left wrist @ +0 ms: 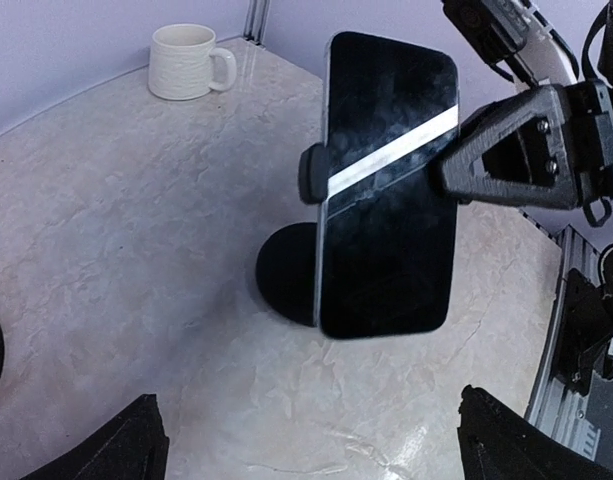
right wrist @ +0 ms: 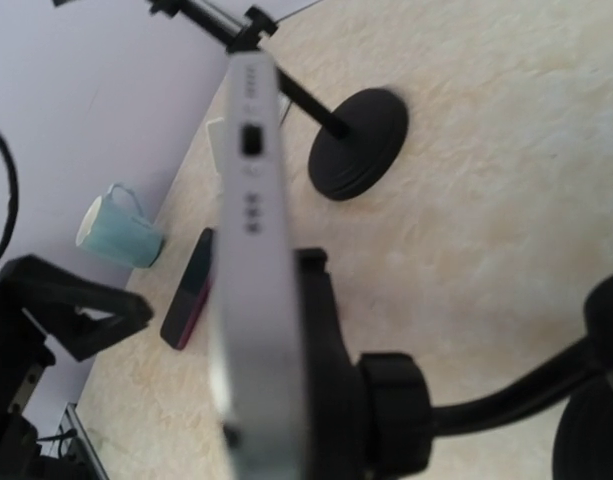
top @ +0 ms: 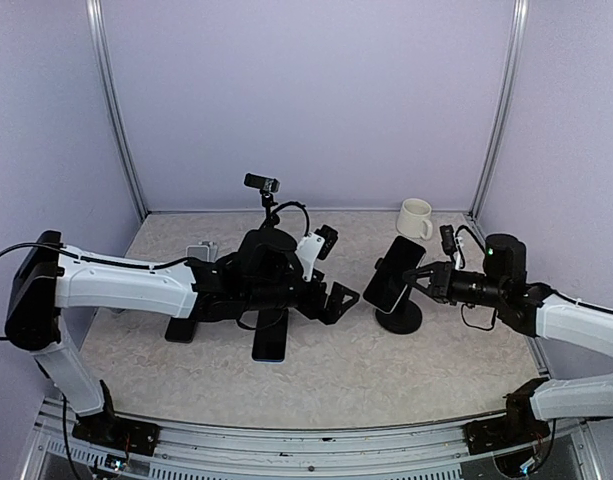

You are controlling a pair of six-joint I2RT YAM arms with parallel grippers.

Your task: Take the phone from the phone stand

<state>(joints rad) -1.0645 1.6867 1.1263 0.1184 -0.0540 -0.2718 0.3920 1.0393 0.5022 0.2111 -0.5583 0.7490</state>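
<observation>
The black phone point(top: 394, 272) sits upright, clamped in the black phone stand point(top: 398, 318) at the table's right centre. In the left wrist view its dark screen point(left wrist: 386, 190) faces me, with a stand clip at its left edge. My left gripper point(top: 336, 300) is open and empty, a short way left of the phone. My right gripper point(top: 424, 280) is closed on the phone's right side, with one finger point(left wrist: 506, 150) at the screen's right edge. The right wrist view shows the phone edge-on point(right wrist: 251, 250) with the stand clamp point(right wrist: 331, 390) behind it.
A white mug point(top: 414, 217) stands at the back right. A small camera on a stand point(top: 261, 183) is at the back centre, its round base point(right wrist: 361, 140) showing. Two more dark phones point(top: 269, 340) point(top: 181, 328) lie flat under the left arm.
</observation>
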